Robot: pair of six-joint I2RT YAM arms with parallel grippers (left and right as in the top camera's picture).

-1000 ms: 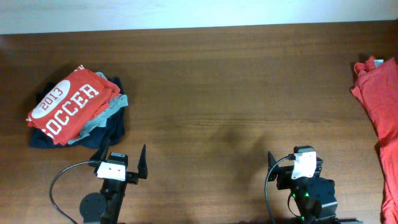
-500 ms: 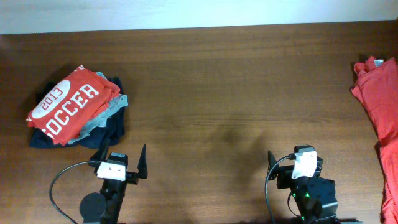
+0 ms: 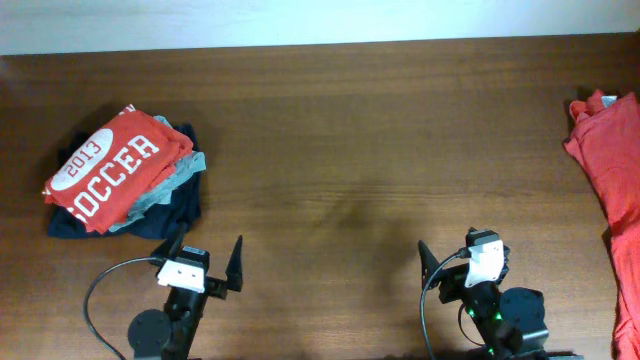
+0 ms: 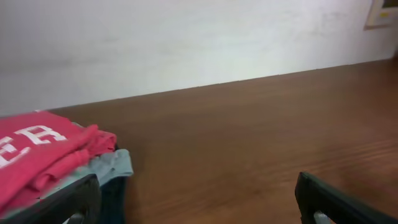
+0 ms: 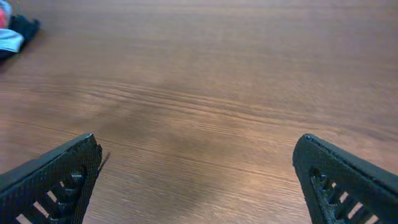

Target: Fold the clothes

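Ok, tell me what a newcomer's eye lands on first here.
First the folded pile at the left of the table, topped by a red shirt printed "2013 SOCCER". Then the orange-red T-shirt, unfolded, running off the right edge of the overhead view. The left gripper and right gripper sit open and empty at the near edge.

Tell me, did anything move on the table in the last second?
Only the arms shifted a little. The left gripper slid slightly right and the right gripper slightly left, both toward the table's middle. Both are open and hold nothing. The orange-red T-shirt at the right edge and the folded pile stayed put.
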